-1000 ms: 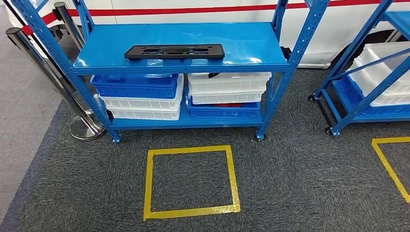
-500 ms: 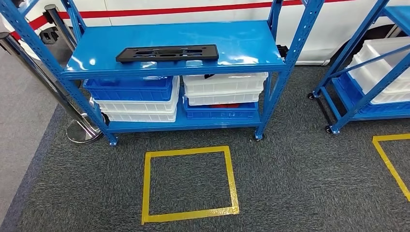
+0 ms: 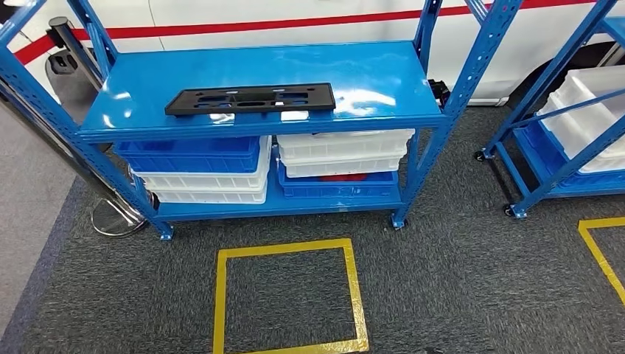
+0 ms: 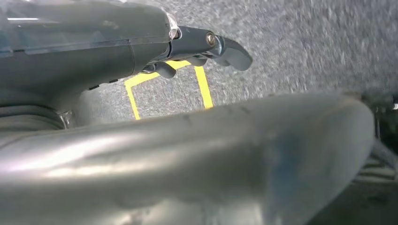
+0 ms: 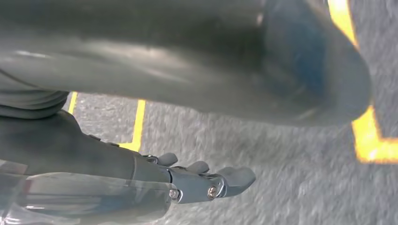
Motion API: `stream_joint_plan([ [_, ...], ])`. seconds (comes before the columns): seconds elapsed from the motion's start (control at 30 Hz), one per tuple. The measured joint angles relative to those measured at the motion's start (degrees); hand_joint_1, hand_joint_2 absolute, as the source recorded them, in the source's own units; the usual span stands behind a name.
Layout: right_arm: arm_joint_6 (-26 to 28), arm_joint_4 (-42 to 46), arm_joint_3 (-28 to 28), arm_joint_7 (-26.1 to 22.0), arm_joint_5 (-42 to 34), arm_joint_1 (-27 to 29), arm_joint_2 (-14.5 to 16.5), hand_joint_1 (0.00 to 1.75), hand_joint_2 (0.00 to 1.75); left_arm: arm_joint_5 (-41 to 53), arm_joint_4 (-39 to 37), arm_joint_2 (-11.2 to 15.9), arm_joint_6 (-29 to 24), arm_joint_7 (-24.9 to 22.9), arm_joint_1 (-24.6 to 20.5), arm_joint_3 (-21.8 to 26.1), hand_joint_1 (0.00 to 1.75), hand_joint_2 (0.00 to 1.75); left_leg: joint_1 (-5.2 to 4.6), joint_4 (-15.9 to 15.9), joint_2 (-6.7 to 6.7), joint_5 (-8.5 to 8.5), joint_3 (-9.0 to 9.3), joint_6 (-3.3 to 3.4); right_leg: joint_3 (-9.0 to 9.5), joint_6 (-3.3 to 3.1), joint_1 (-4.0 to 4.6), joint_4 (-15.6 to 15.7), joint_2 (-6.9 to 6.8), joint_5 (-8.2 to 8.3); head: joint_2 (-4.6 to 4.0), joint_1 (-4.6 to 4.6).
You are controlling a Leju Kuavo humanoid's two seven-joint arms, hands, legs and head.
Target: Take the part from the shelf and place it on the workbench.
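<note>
Part: flat black slotted plate | shelf: glossy blue metal

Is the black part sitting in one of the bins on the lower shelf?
No, the black part lies flat on the blue top shelf, above the bins.

bins: blue crate over white crates | floor: yellow tape square on grey carpet | left: chrome stanchion base

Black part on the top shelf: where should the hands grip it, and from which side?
The black part is a long flat plate lying parallel to the shelf's front edge. Probably come from the open front and take its two short ends, one hand each.
</note>
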State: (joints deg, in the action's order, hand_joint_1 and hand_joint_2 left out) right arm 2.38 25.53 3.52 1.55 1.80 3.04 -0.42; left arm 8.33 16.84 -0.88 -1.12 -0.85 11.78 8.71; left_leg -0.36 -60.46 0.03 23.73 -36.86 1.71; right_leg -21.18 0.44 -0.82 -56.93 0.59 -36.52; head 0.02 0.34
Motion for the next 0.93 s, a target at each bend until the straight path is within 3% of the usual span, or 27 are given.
stream_joint_plan([
  [0.07, -0.6, -0.6, -0.6, -0.4, -0.4, 1.2, 0.2, 0.00, 0.00, -2.1, 1.4, 0.2, 0.2, 0.3, -1.1, -1.7, 0.00, 0.00, 0.39, 1.9, 0.05, 0.18, 1.67, 0.27, -1.57, 0.39, 0.08, -3.7, -0.19, -1.73, 0.00, 0.16],
  [0.13, -1.0, -2.1, -1.1, -0.6, -0.7, 3.1, 0.3, 0.00, 0.00, -3.6, 3.2, 0.2, 0.4, 0.4, -2.9, -3.0, 0.00, 0.00, 0.48, 2.6, 0.02, 0.62, 2.79, 0.31, -6.90, 0.83, -0.18, -11.5, -0.23, -3.88, -0.01, 0.32],
  [0.17, -1.1, -3.0, -1.2, -0.6, -0.8, 4.1, 0.3, 0.00, 0.00, -4.1, 4.2, 0.2, 0.5, 0.5, -3.8, -3.4, 0.00, 0.00, 0.52, 2.7, 0.01, 0.92, 3.17, 0.24, -9.52, 1.06, -0.34, -14.4, -0.24, -4.07, -0.01, 0.32],
  [0.2, -1.2, -3.9, -1.3, -0.6, -0.8, 5.2, 0.3, 0.00, 0.00, -4.5, 5.3, 0.2, 0.6, 0.5, -4.8, -3.9, 0.00, 0.00, 0.58, 2.6, 0.01, 1.29, 3.62, 0.10, -11.42, 1.25, -0.49, -15.7, -0.25, -3.13, -0.01, 0.32],
  [0.23, -1.3, -4.9, -1.4, -0.6, -0.9, 6.4, 0.3, 0.00, 0.00, -4.8, 6.4, 0.2, 0.6, 0.6, -5.7, -4.2, 0.00, 0.00, 0.67, 2.6, 0.02, 1.66, 4.13, -0.08, -12.22, 1.40, -0.61, -14.8, -0.26, -0.99, -0.01, 0.33],
  [0.3, -1.4, -7.0, -1.6, -0.6, -1.1, 8.7, 0.3, 0.00, 0.00, -5.4, 8.7, 0.2, 0.7, 0.6, -7.3, -4.9, 0.00, 0.00, 0.87, 2.4, 0.05, 2.47, 5.08, -0.64, -11.15, 1.60, -0.81, -8.4, -0.42, 4.79, -0.01, 0.33],
  [0.33, -1.5, -8.0, -1.8, -0.7, -1.2, 9.5, 0.3, 0.00, 0.00, -5.7, 9.8, 0.3, 0.7, 0.7, -7.9, -5.2, 0.00, 0.00, 0.83, 2.2, -0.03, 2.87, 5.22, -1.03, -10.26, 1.49, -0.72, -5.4, -0.58, 6.69, -0.02, 0.34],
  [0.4, -1.9, -8.3, -2.1, -0.9, -1.4, 9.9, 0.3, 0.00, 0.00, -6.7, 10.4, 0.3, 0.7, 0.8, -8.1, -5.6, 0.00, 0.00, 0.61, 2.2, -0.25, 3.26, 5.14, -1.84, -9.44, 0.80, -0.45, -2.8, -0.84, 7.73, -0.02, 0.26],
  [0.47, -2.1, -5.4, -2.3, -1.2, -1.5, 8.1, 0.4, 0.00, 0.87, -7.7, 8.1, 0.4, 0.8, 0.9, -6.2, -5.9, 0.00, 0.00, 0.53, 2.4, 0.20, 3.34, 5.40, -2.57, -9.63, -0.18, -0.30, -2.6, -0.25, 7.90, -0.02, 0.16],
  [0.53, -2.3, -1.3, -2.5, -1.5, -1.5, 4.7, 0.4, 0.00, 1.75, -8.1, 4.5, 0.4, 0.8, 0.7, -2.5, -6.3, 0.00, 0.00, 0.72, 0.8, 0.62, 4.52, 5.14, -3.15, -9.76, -1.04, -0.44, -2.2, 0.77, 8.11, -0.02, 0.04],
  [0.57, -2.3, 0.6, -2.5, -1.6, -1.6, 2.8, 0.4, 0.00, 1.75, -8.2, 2.9, 0.4, 0.8, 0.6, -0.6, -6.5, 0.00, 0.00, 0.81, -1.6, 0.59, 5.94, 4.09, -3.35, -9.74, -1.40, -0.52, -2.1, 1.12, 8.13, -0.02, -0.05],
  [0.63, -2.3, 4.0, -2.6, -1.6, -1.6, -0.2, 0.4, 0.00, 1.75, -8.4, -0.3, 0.5, 0.9, 0.6, 2.6, -6.9, 0.00, 0.00, 0.91, -9.4, 0.33, 9.41, -0.08, -3.56, -9.64, -1.96, -0.26, -2.1, 1.46, 7.50, -0.02, -0.19],
  [0.67, -2.3, 5.4, -2.6, -1.6, -1.6, -1.3, 0.4, 0.00, 1.75, -8.4, -1.6, 0.5, 0.9, 0.6, 3.8, -7.0, 0.00, 0.00, 0.92, -13.1, 0.32, 10.44, -2.18, -3.58, -9.44, -2.10, -0.07, -2.1, 1.51, 7.12, -0.02, -0.16],
  [0.7, -2.3, 6.3, -2.6, -1.6, -1.6, -2.1, 0.4, 0.00, 1.75, -8.4, -2.4, 0.6, 0.9, 0.6, 4.7, -7.2, 0.00, 0.00, 0.91, -15.2, 0.32, 10.42, -3.49, -3.52, -9.08, -2.19, 0.11, -2.1, 1.55, 6.78, -0.02, -0.16],
  [0.73, -2.3, 6.8, -2.6, -1.6, -1.6, -2.3, 0.4, 0.00, 1.75, -8.4, -2.9, 0.7, 0.9, 0.6, 5.2, -7.3, 0.00, 0.00, 0.87, -14.9, 0.31, 9.28, -3.61, -3.34, -8.57, -2.17, 0.27, -2.1, 1.53, 6.56, -0.02, -0.16],
  [0.77, -2.3, 6.9, -2.6, -1.6, -1.6, -2.1, 0.4, 0.00, 1.75, -8.4, -3.0, 0.7, 0.9, 0.6, 5.2, -7.4, 0.00, 0.00, 0.80, -12.4, 0.31, 7.19, -2.60, -3.03, -7.93, -2.09, 0.39, -2.2, 1.44, 6.36, -0.02, -0.16],
  [0.83, -2.3, 5.9, -2.7, -1.5, -1.6, -0.8, 0.6, 0.00, 1.75, -8.4, -2.3, 0.8, 0.9, 0.8, 3.9, -7.5, 0.00, 0.00, 0.47, -4.4, 0.33, 2.90, 0.89, -2.02, -7.06, -1.91, 0.53, -2.2, 1.13, 5.83, -0.02, -0.15],
  [0.9, -2.4, 3.7, -2.8, -1.5, -1.6, 1.5, 0.8, 0.00, 1.75, -8.4, -0.3, 0.9, 0.9, 0.9, 1.3, -7.7, 0.00, 0.00, 0.05, 0.2, 0.40, 1.43, 2.84, -1.25, -7.00, -1.55, 0.41, -2.1, 0.87, 5.43, -0.02, -0.11],
  [0.93, -2.4, 3.0, -2.8, -1.5, -1.6, 2.2, 0.9, 0.00, 1.75, -8.4, 0.3, 1.0, 0.9, 0.9, 0.6, -7.7, 0.00, 0.00, -0.04, 0.5, 0.43, 1.68, 3.04, -1.13, -7.08, -1.40, 0.41, -2.1, 0.82, 5.35, -0.02, -0.09],
])
